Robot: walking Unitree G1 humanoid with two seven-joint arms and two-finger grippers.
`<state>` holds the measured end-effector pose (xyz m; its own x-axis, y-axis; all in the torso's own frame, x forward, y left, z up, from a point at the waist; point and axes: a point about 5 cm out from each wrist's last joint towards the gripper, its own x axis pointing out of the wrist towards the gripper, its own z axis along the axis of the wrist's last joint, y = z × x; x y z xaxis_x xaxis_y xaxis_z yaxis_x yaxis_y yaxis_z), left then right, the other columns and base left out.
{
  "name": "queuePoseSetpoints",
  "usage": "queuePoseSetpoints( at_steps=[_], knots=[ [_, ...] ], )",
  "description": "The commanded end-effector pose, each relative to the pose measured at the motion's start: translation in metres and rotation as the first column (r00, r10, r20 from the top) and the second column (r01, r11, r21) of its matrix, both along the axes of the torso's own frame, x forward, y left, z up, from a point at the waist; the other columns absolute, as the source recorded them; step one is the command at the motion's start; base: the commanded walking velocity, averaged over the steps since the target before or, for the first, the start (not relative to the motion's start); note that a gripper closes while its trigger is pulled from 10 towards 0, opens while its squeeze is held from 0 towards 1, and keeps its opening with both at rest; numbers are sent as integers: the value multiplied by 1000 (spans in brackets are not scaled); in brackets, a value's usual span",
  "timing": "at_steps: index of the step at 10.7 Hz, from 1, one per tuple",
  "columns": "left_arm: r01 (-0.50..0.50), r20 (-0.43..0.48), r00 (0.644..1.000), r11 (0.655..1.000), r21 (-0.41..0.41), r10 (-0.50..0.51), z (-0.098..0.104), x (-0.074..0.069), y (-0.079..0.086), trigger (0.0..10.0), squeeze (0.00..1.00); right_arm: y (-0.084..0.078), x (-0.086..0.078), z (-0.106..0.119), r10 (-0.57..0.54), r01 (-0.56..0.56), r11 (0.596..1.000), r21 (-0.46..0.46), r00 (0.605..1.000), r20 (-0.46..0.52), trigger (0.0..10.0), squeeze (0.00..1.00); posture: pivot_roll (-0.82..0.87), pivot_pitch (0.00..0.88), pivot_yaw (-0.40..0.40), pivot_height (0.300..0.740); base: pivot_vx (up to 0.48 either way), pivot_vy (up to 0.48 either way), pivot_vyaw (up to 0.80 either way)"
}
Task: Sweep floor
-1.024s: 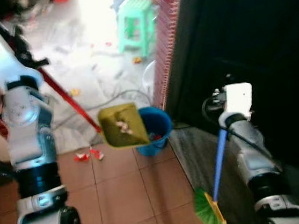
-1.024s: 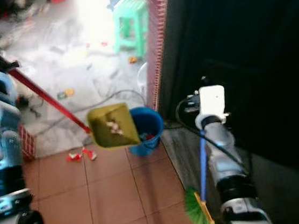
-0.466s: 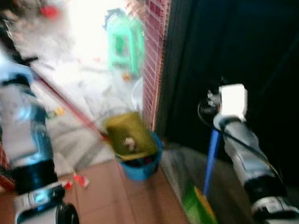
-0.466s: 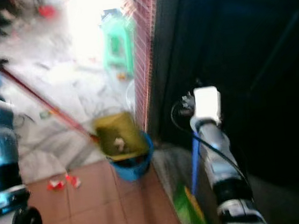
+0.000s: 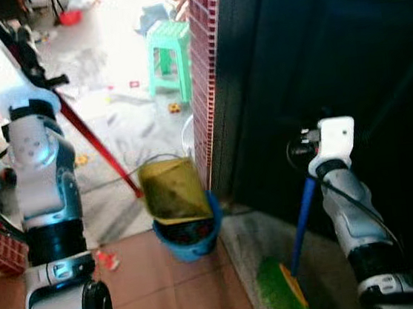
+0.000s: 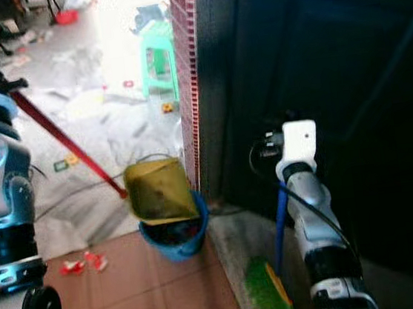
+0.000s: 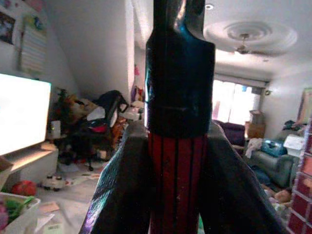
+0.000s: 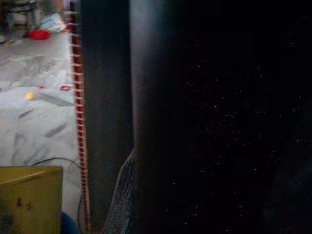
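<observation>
While your left gripper (image 7: 178,161) pinches the red-handled dustpan (image 5: 172,191) over the blue bucket (image 5: 190,238), tip further; right fingers' state unclear.

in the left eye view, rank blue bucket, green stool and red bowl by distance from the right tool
1. Blue bucket: on the tiles to the left of the right tool, under the yellow dustpan.
2. Green stool: farther off, on the pale floor beyond the brick pillar.
3. Red bowl: farthest, at the room's far end.
</observation>
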<state>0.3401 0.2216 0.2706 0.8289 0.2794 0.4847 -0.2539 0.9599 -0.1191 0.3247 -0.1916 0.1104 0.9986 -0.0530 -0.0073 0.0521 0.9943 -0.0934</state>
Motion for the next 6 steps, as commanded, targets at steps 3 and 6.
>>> queuePoseSetpoints(
  at_steps=[3, 6],
  knots=[
    [23, 116, 992, 988, 153, -41, 16, -7, -20, 10000, 0, 4, 4, 11, 14, -14, 1000, -2, 999, 42, 10000, 0, -87, 0, -37, 740, 0, 0, 0],
    [155, 94, 979, 964, 215, -178, -1, -11, -62, 10000, 0, 6, 4, 12, 19, -19, 1000, -1, 999, 44, 10000, 0, -82, 0, -40, 740, 0, 0, 0]
  ],
)
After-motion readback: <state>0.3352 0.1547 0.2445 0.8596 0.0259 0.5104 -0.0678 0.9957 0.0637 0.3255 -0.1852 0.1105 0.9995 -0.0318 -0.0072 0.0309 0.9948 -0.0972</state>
